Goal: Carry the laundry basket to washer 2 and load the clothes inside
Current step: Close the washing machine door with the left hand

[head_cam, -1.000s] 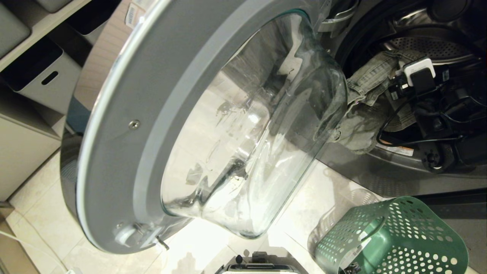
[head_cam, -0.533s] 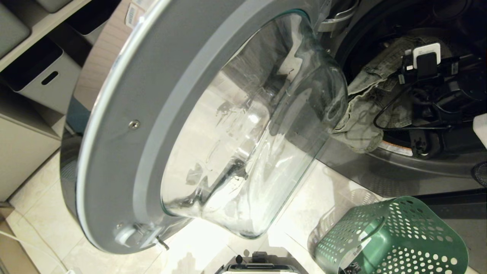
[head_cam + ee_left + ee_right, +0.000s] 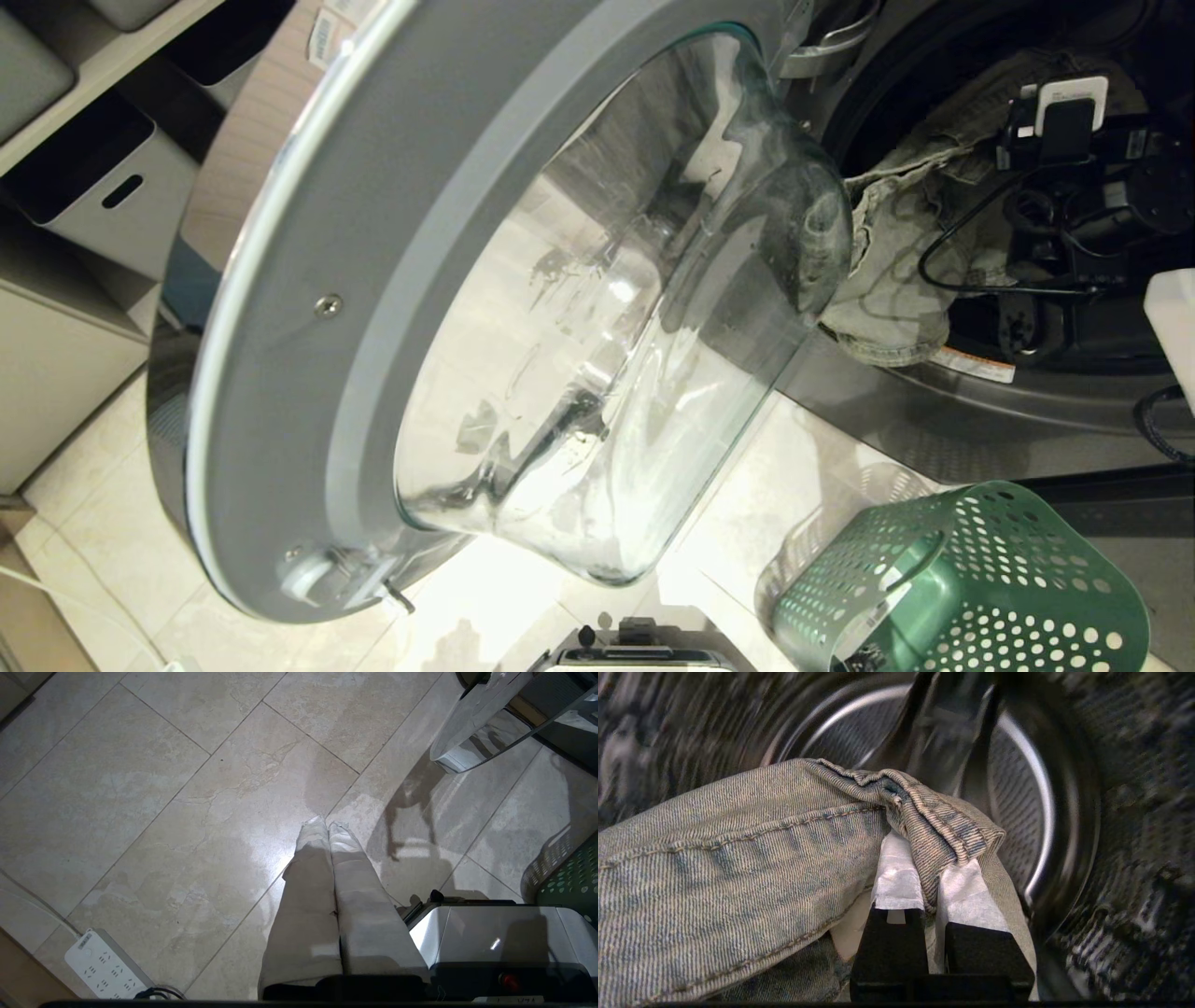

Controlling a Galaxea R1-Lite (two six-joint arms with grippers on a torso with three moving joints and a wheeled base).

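The right gripper (image 3: 931, 882) was clamped on a fold of the clothes (image 3: 896, 252) inside the drum mouth of washer 2 (image 3: 943, 392), beside its open door (image 3: 523, 308), while the laundry basket (image 3: 971, 588) stood on the floor below and the left gripper (image 3: 328, 830) hung closed over the tiles.

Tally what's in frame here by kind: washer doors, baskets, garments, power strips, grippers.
Washer door, open: 1
Laundry basket, green, on the floor: 1
Clothes, pinched in the right gripper at the drum: 1
Power strip, white: 1
Grippers, counting the shut left gripper over the floor: 2
Total: 6
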